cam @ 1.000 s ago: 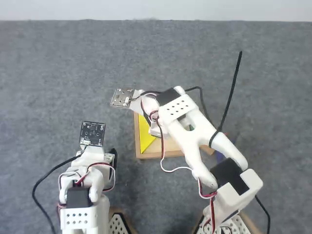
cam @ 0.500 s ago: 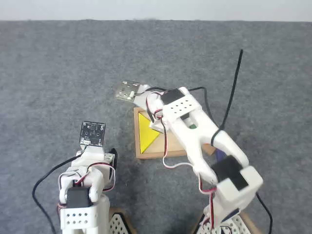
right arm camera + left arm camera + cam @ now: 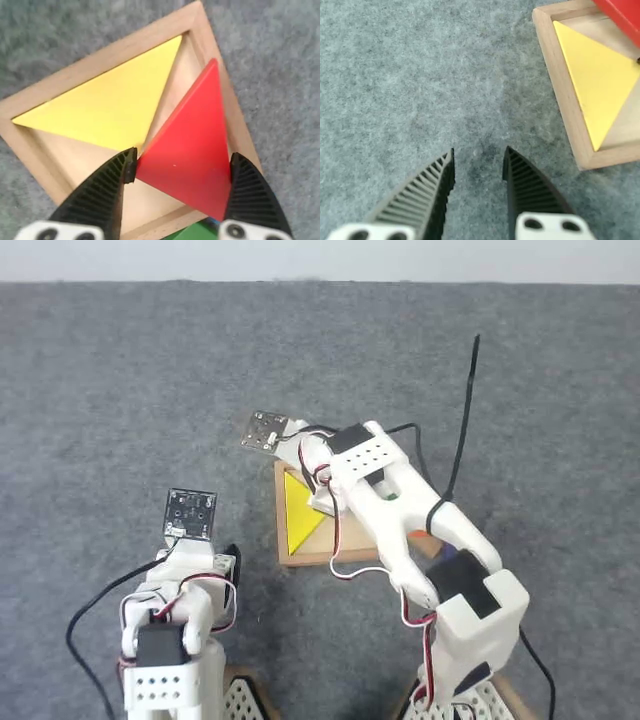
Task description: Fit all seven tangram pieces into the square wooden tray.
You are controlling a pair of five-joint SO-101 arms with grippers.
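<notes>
Two triangles at the square wooden tray (image 3: 100,64): the yellow triangle (image 3: 115,105) lies flat inside, and we've got the red triangle (image 3: 192,155) pinched between our right jaws, overlapping the tray's rim. Our left jaws hang partly open over the grey desk (image 3: 420,75) beside the tray, gripping nothing.
</notes>
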